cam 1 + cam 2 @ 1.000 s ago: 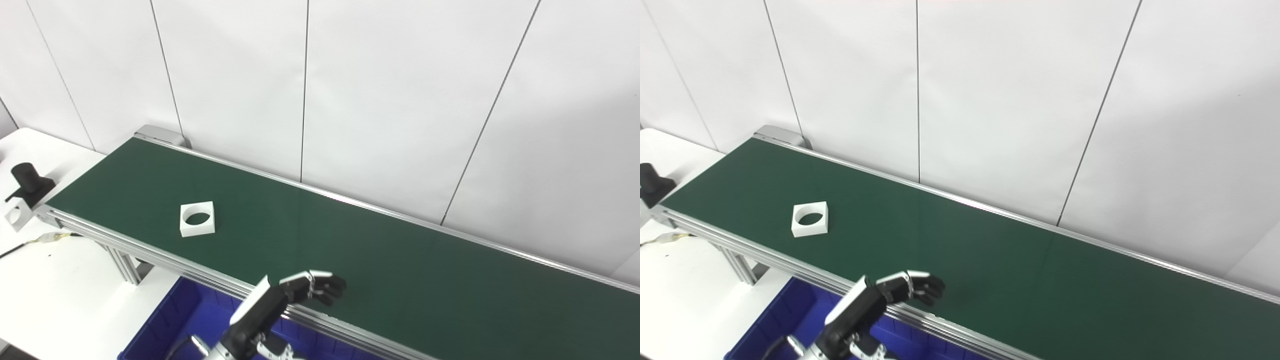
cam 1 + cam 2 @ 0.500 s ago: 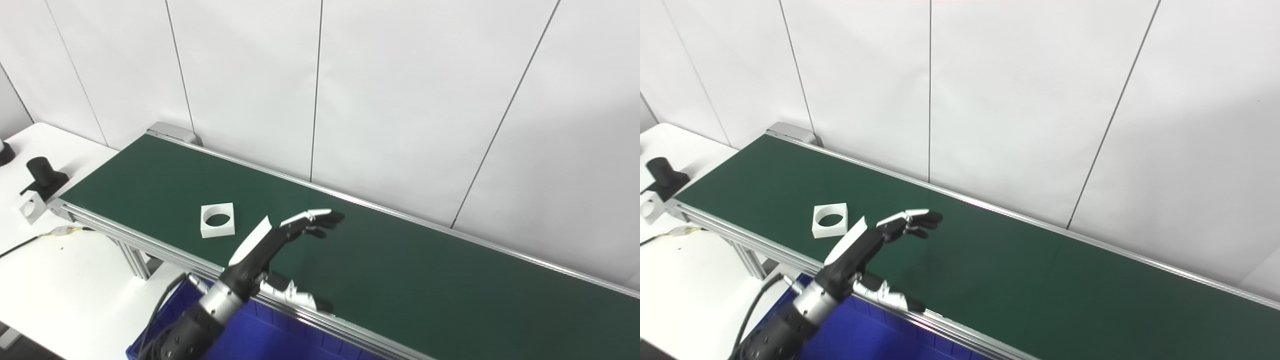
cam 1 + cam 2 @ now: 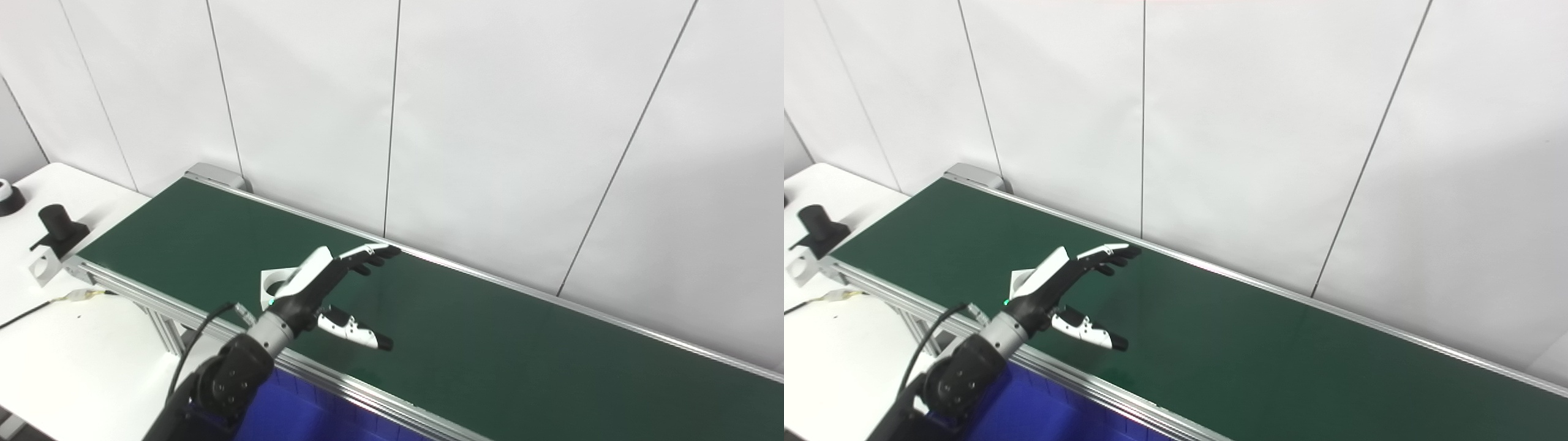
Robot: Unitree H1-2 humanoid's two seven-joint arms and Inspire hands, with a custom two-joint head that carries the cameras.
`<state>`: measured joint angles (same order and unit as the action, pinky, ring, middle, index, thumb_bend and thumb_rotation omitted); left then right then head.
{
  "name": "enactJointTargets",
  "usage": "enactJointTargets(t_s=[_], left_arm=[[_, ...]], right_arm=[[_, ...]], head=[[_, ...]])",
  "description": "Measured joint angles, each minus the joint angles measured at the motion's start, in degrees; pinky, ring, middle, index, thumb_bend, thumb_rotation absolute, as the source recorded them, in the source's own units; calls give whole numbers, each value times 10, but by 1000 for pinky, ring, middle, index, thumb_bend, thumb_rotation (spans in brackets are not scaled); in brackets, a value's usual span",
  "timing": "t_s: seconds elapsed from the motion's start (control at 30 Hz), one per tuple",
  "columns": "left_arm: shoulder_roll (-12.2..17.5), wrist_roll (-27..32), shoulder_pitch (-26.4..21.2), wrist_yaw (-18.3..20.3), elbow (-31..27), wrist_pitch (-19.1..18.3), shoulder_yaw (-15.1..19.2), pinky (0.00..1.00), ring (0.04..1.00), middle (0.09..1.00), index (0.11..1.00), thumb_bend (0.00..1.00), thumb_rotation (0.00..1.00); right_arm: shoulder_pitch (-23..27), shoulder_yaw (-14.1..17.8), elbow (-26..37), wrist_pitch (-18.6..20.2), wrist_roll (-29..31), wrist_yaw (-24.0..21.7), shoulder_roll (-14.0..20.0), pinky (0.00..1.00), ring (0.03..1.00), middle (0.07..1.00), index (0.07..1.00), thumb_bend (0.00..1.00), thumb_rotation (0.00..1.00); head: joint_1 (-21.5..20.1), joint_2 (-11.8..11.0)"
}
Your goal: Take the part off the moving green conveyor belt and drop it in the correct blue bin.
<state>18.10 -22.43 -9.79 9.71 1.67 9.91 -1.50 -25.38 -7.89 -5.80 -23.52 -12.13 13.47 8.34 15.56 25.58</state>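
Left eye view: I am holding my left hand (image 3: 318, 285) spread wide, grasping nothing, over the white part (image 3: 272, 283) near the belt's (image 3: 490, 343) front-left edge; I should close only once it is riding between my fingers.

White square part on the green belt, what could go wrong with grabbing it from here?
The left hand is open above the belt, and it hides most of the white part, so aiming is harder. The belt moves, so the fingers might close late or knock the part aside.
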Motion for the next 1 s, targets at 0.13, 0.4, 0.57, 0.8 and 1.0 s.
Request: enactJointTargets(t_s=[0.13,0.4,0.57,0.8,1.0], left_arm=[[25,-28,-29,-5,49,-6,-2,766,853,879,852,831,273],[42,-48,-56,-19,116,-18,-5,754,860,893,867,849,241],[51,-69,-60,-22,138,-39,-16,786,897,930,896,876,253],[65,-109,-69,-23,163,-73,-41,889,947,960,927,891,213],[77,-157,-73,-41,186,-90,-66,981,990,990,932,907,167]], right_arm=[[-1,-2,2,0,0,0,-1,807,856,881,887,609,32],[-3,-2,6,0,-2,0,-1,785,844,873,884,602,15],[-2,-4,6,0,0,6,0,802,844,868,884,604,36],[-3,-6,6,0,9,6,0,812,850,874,889,600,50],[-4,-5,7,0,5,6,0,825,857,879,893,591,39]], head=[[-2,1],[-1,4],[1,5],[3,5],[4,6]])
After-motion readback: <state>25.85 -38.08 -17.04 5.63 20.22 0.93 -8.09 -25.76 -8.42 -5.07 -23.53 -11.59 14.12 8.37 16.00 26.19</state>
